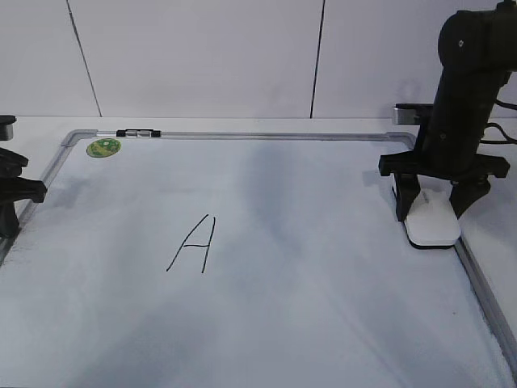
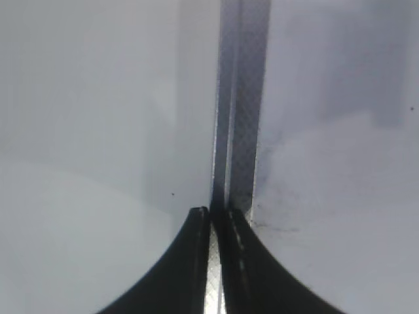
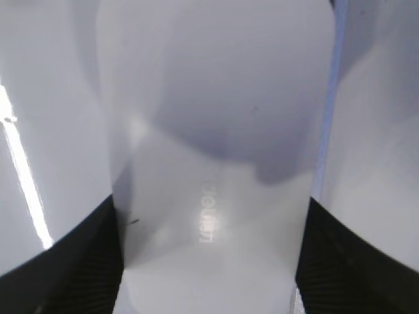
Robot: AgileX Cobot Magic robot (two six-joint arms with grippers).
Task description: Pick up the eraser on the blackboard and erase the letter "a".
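The blackboard (image 1: 323, 283) is a white board with a silver-grey frame, lying flat. A capital "A" (image 1: 194, 244) is drawn left of its middle. No small letter "a" shows beside it. The eraser (image 1: 432, 228), a white rounded block, rests on the board by the right frame. My right gripper (image 1: 432, 212) stands over it with a finger against each long side. The right wrist view shows the eraser (image 3: 216, 163) filling the gap between the fingers (image 3: 209, 216). My left gripper (image 1: 8, 226) is shut and empty over the board's left frame (image 2: 242, 131), fingertips (image 2: 213, 212) together.
A green round sticker (image 1: 103, 148) sits at the board's far left corner. A small black and silver clip (image 1: 139, 133) lies on the top frame. A white wall stands behind the table. The right arm's black body (image 1: 464, 97) rises above the eraser.
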